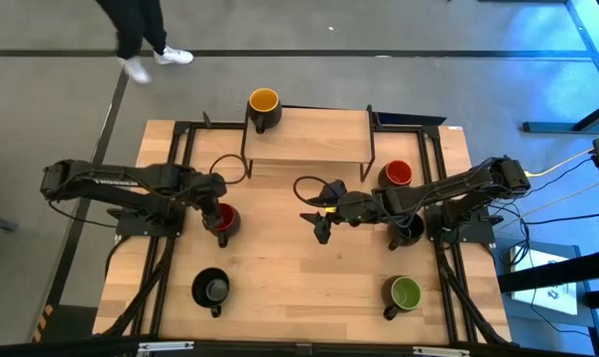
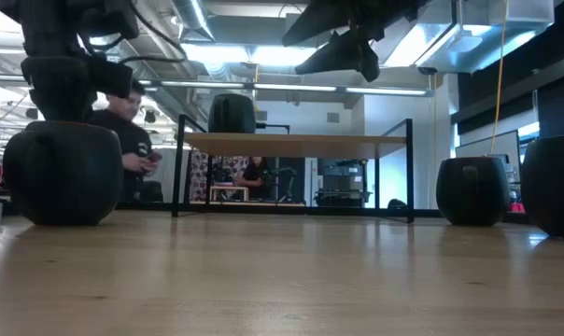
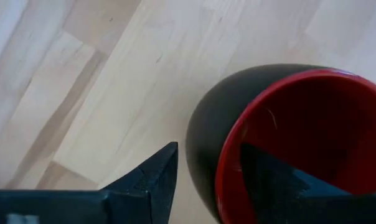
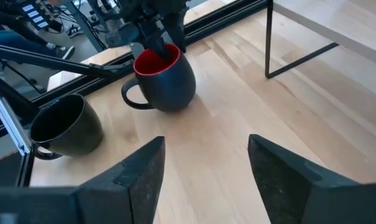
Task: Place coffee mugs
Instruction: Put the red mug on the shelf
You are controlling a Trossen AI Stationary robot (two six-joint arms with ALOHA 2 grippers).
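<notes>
Left gripper, fingers spread, straddles the rim of the red-lined mug on the table's left half: one finger inside, one outside. Right gripper, jaws wide and empty, hangs over mid-table. Yellow-lined mug stands on the wooden shelf; the other mugs rest on the tabletop.

counter: pale wood planks, black frame | wooden shelf: on black wire legs at counter's far edge | person: walking on grey floor beyond counter's far-left corner | cables: trailing off counter's right side
</notes>
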